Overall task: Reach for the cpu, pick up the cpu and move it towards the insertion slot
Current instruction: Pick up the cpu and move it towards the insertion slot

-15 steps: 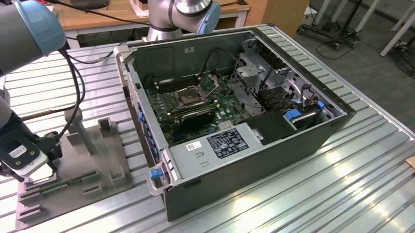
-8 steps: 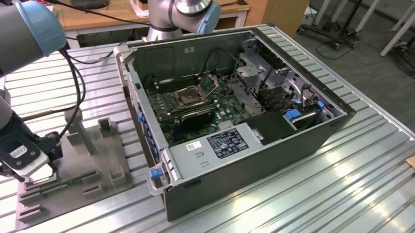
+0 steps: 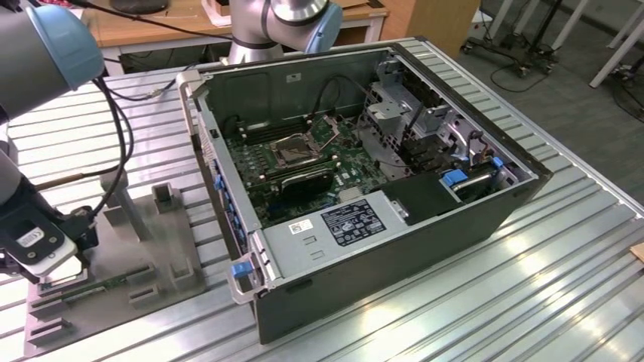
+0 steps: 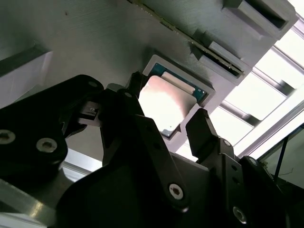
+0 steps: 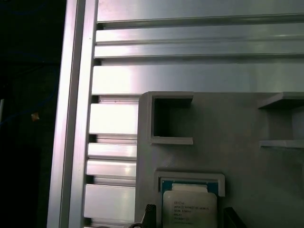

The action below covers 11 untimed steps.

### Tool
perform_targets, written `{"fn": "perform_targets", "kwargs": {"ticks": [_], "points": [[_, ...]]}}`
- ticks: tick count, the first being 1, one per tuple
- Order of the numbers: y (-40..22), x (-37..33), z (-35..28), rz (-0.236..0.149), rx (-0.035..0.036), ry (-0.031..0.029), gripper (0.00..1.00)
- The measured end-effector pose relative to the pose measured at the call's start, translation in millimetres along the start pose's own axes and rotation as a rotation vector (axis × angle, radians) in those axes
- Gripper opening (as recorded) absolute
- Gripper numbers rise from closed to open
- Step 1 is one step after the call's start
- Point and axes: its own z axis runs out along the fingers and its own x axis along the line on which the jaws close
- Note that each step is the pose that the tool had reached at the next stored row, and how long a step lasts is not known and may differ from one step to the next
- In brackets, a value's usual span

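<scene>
The cpu (image 4: 166,102) is a shiny square chip lying flat in a shallow pocket of the grey fixture plate (image 5: 228,123). In the first wrist view the cpu (image 5: 189,209) shows its printed metal face. My gripper (image 4: 168,111) is open just above it, with one black finger (image 4: 135,90) on each side of the chip and a small gap to its edges. In the exterior view my gripper (image 3: 59,280) hangs low over the plate's corner on that view's left. The insertion slot (image 3: 298,151) sits on the motherboard inside the open computer case, far from the gripper.
The open computer case (image 3: 403,249) fills the middle of the ribbed metal table (image 3: 563,286), its walls rising around the motherboard. Upright grey blocks (image 3: 166,200) stand on the fixture plate (image 3: 171,249) between gripper and case. A black cable (image 3: 119,151) hangs from the arm.
</scene>
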Motion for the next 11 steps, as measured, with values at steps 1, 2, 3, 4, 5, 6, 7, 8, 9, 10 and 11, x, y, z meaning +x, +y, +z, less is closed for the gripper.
{"fn": "perform_targets", "kwargs": {"ticks": [1, 2, 3, 4, 5, 6, 7, 8, 9, 10, 11], "points": [[0.0, 0.0, 0.5, 0.0, 0.0, -0.0001, 0.65], [0.0, 0.0, 0.7, 0.0, 0.0, 0.0, 0.65], [0.0, 0.0, 0.9, 0.0, 0.0001, 0.0001, 0.65], [-0.1, 0.0, 1.2, 0.0, 0.0, 0.0, 0.65], [0.0, 0.0, 1.4, 0.0, -0.0001, 0.0, 0.65], [-0.1, 0.0, 1.5, 0.0, 0.0, 0.0, 0.65], [0.0, -0.1, 1.6, 0.0, -0.0001, -0.0002, 0.65], [0.0, -0.1, 1.6, 0.0, -0.0001, -0.0002, 0.65], [0.0, -0.2, 1.6, 0.0, -0.0001, -0.0001, 0.65], [0.2, -0.3, 1.7, 0.0, -0.0001, -0.0002, 0.65], [0.6, -0.3, 1.7, 0.0, -0.0001, -0.0002, 0.65]]}}
